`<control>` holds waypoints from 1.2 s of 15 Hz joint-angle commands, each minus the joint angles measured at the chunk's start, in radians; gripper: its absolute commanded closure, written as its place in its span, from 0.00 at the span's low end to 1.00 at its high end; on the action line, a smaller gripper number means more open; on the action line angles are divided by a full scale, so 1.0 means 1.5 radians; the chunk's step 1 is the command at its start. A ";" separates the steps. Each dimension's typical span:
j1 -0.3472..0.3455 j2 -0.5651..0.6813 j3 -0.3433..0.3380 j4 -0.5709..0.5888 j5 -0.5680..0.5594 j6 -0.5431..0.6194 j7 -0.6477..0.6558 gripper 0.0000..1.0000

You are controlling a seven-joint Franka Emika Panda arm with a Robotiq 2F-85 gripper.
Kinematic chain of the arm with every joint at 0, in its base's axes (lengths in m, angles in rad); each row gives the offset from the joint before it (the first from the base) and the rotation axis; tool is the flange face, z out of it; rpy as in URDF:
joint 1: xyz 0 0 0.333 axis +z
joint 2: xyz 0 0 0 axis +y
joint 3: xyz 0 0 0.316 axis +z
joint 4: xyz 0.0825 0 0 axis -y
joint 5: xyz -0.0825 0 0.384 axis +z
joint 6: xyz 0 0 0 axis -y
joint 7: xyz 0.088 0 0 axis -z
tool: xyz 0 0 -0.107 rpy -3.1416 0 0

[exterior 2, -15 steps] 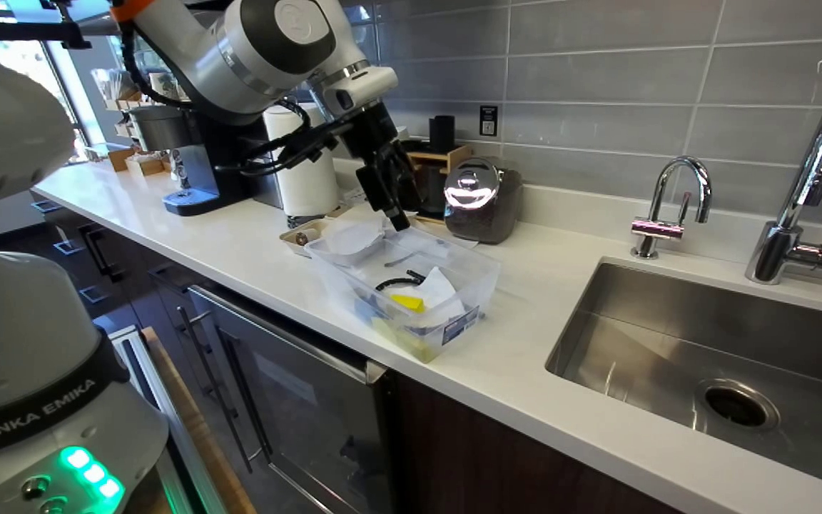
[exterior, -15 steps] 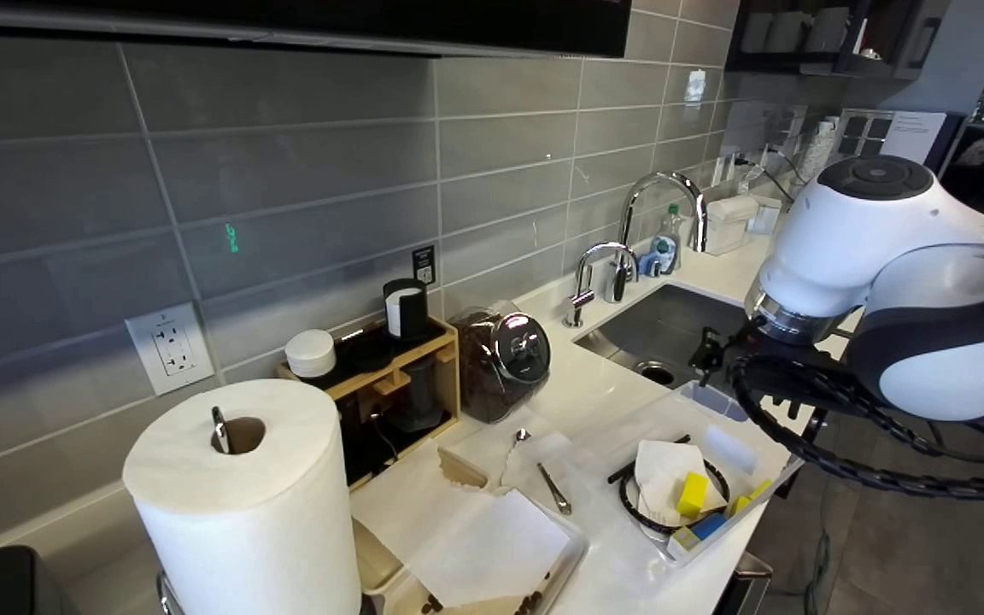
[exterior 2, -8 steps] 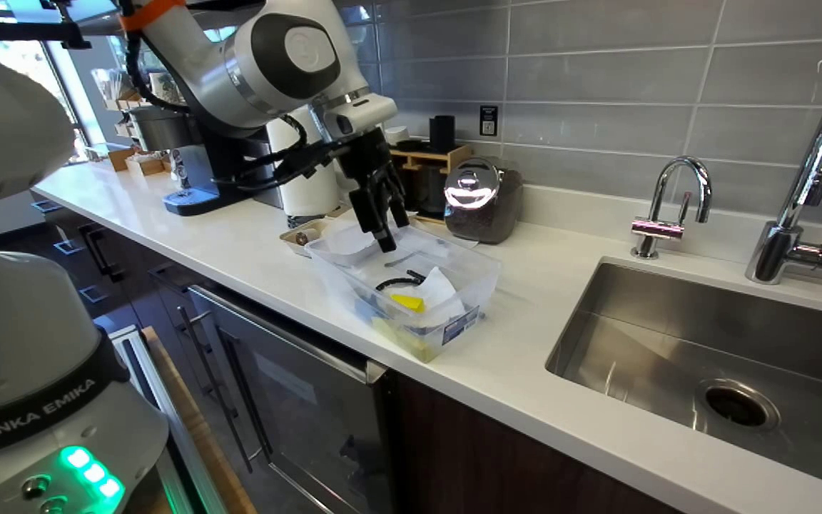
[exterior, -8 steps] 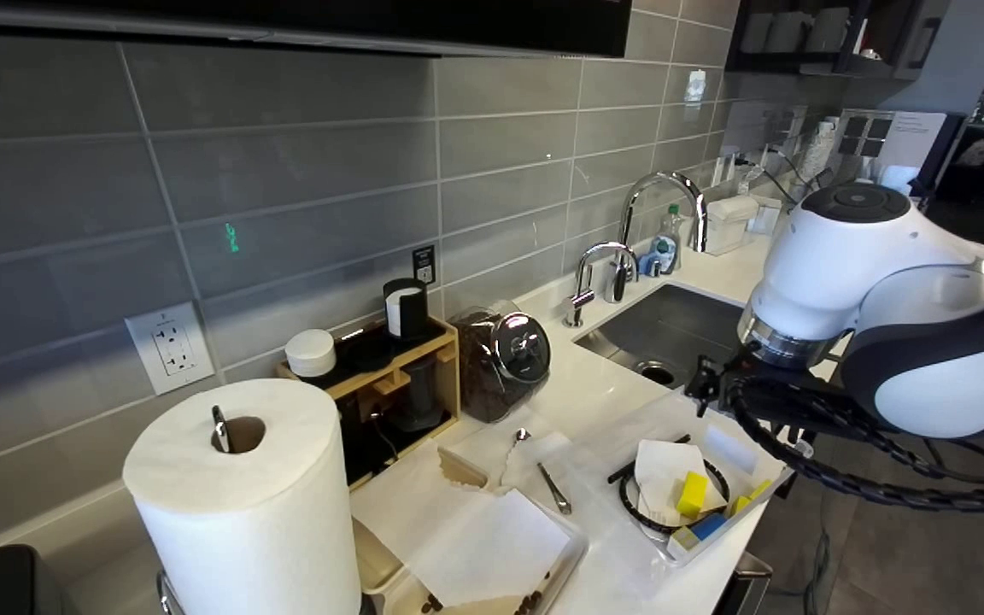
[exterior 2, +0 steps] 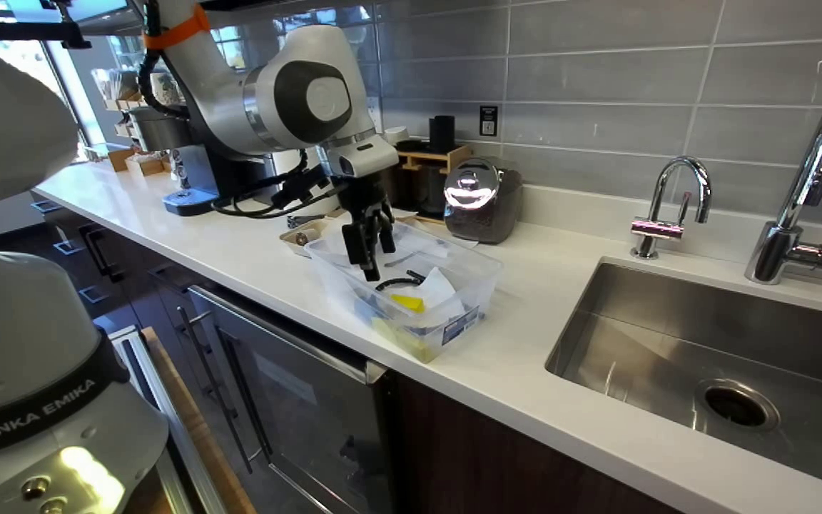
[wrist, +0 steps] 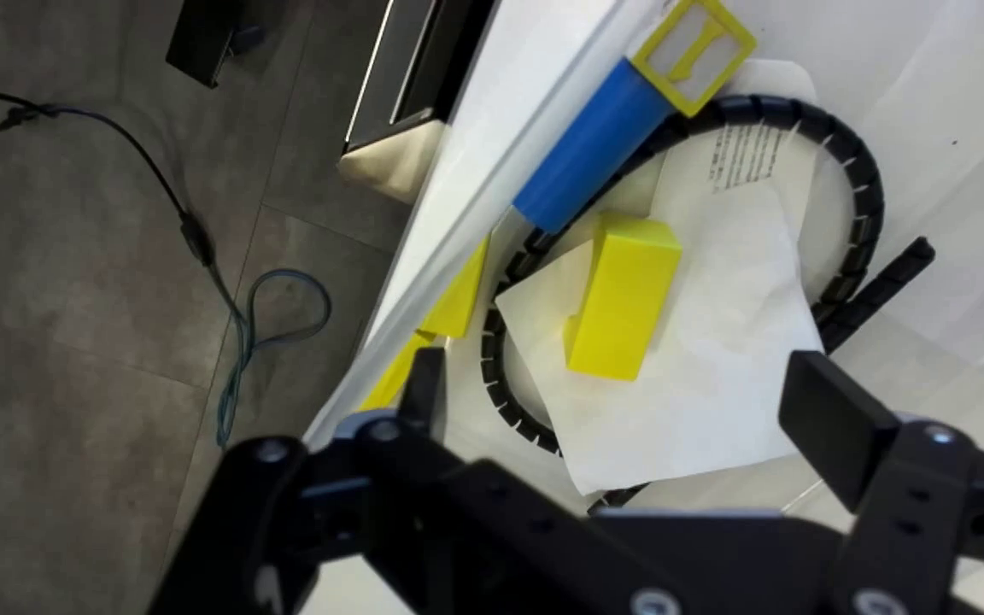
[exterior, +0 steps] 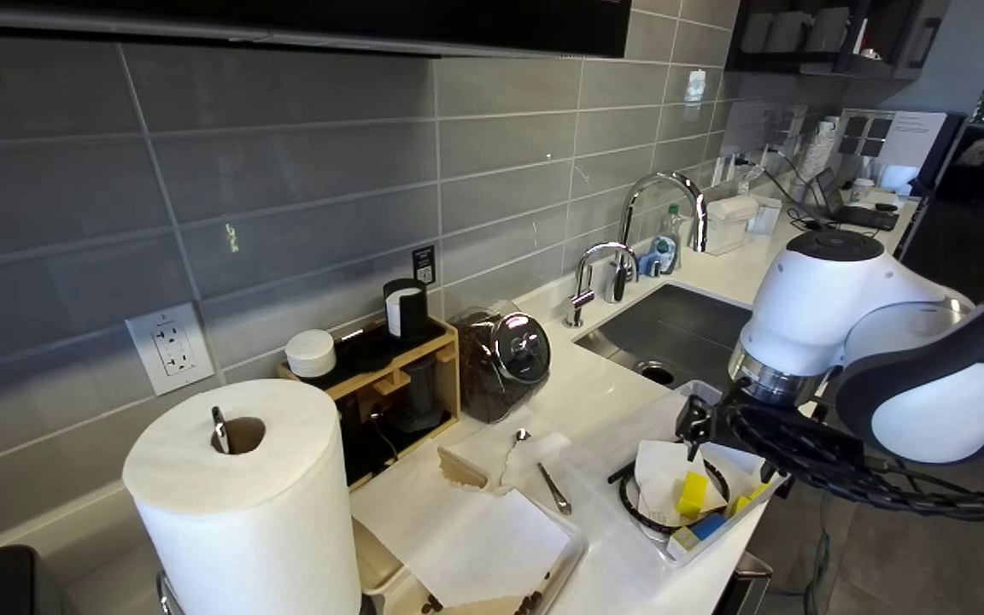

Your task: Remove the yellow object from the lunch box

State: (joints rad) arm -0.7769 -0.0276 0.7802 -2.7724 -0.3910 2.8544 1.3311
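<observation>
The yellow object is a small bright yellow block [wrist: 624,299], also in both exterior views [exterior: 693,494] [exterior 2: 409,303]. It lies on white paper [wrist: 714,367] inside the lunch box, a clear plastic bin [exterior 2: 459,325] whose rim crosses the wrist view [wrist: 471,235]. No container with a dark rim shows; a black spiral cable ring [wrist: 868,205] circles under the paper. My gripper [wrist: 620,401] is open and empty, pointing down over the bin in both exterior views [exterior: 729,464] [exterior 2: 379,260]. In the wrist view the block is ahead of the fingertips, laterally between them.
A blue tube with a yellow end [wrist: 590,145] and further yellow pieces [wrist: 458,295] lie along the bin wall. A paper-covered tray [exterior: 492,547], a spoon [exterior: 553,487] and a paper towel roll [exterior: 240,512] stand beside. A jar [exterior 2: 482,203] and sink [exterior 2: 668,357] are close.
My gripper has come down and across over the bin, nearer the yellow block and the counter's front edge. The base light has turned from green to yellowish white. The block has not moved.
</observation>
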 commanded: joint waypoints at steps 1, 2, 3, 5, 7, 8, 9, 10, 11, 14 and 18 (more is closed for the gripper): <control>-0.017 0.051 -0.011 0.000 -0.066 0.039 0.047 0.00; -0.017 0.058 -0.017 0.001 -0.083 0.045 0.057 0.00; -0.017 0.063 -0.024 0.001 -0.107 0.055 0.067 0.00; -0.013 0.078 -0.040 0.002 -0.144 0.066 0.088 0.04; -0.005 0.088 -0.056 0.002 -0.177 0.073 0.106 0.22; -0.001 0.092 -0.063 0.003 -0.195 0.077 0.114 0.29; 0.002 0.098 -0.071 0.008 -0.213 0.078 0.123 0.36; 0.006 0.103 -0.079 0.013 -0.233 0.078 0.132 0.47; 0.011 0.111 -0.085 0.019 -0.248 0.074 0.139 0.53; 0.027 0.136 -0.103 0.040 -0.293 0.067 0.161 0.59; 0.057 0.171 -0.134 0.070 -0.351 0.056 0.185 0.59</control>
State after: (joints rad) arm -0.7323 0.1654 0.6237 -2.7122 -0.8326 2.9461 1.5477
